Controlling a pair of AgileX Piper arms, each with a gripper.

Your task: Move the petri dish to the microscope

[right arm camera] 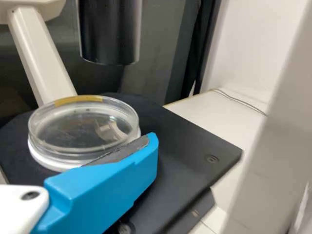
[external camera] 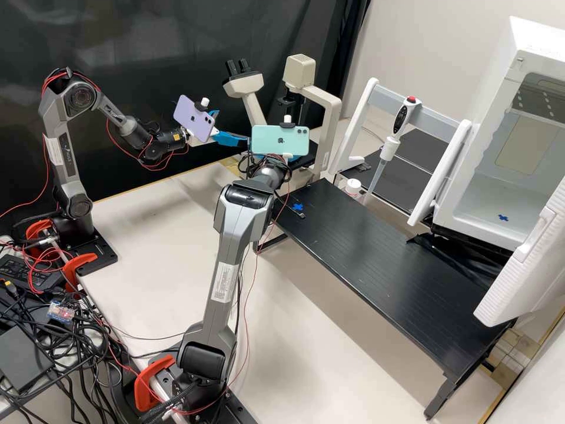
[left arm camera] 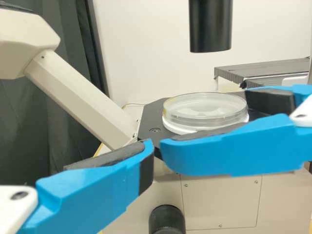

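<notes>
Petri dish (left arm camera: 204,105) seen at microscope (external camera: 244,86) stage, below black tube (left arm camera: 210,27); between fingers of right gripper (external camera: 242,163); left gripper (external camera: 232,126) held near stage, fingers spread apart; pipette (external camera: 400,121) racked beyond.

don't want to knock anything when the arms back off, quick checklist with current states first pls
1. Petri dish over the microscope stage: ok
2. Dish right way up, looks level: ok
3. Gap between dish and black cylinder above: ok
4. Left hand open, holding nothing: ok
5. Right hand clear of dish: not ok, it's around it
6. Right hand's grip released: cannot tell
</notes>
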